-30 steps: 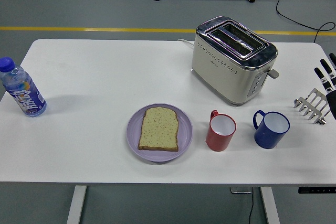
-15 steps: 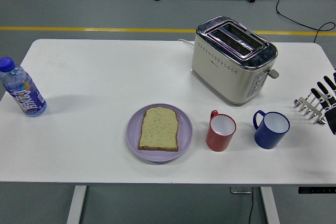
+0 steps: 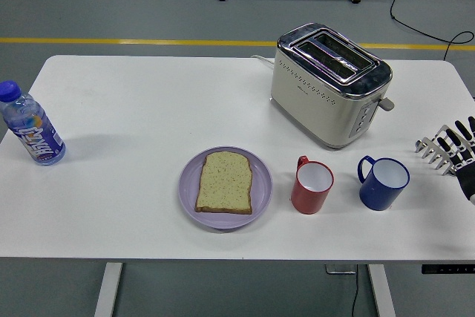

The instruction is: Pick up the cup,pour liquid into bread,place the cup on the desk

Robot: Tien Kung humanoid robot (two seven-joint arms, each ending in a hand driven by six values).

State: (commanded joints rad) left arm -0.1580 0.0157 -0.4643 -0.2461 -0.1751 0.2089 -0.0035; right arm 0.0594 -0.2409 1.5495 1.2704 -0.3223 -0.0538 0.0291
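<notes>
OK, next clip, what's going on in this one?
Nothing is being held yet. The robot's right hand is at the table's right edge, fingers spread, over a small metal rack and short of the blue cup. The red cup stands between the blue cup and a purple plate with a bread slice. A toaster sits behind them, a bottle far left. The left arm isn't visible.

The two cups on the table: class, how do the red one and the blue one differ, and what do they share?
The red cup stands next to the purple plate; the blue cup stands further right, nearer the robot hand. The red cup is white inside; the blue cup is white inside too. Both stand upright, handles pointing up-left, in front of the toaster.
</notes>
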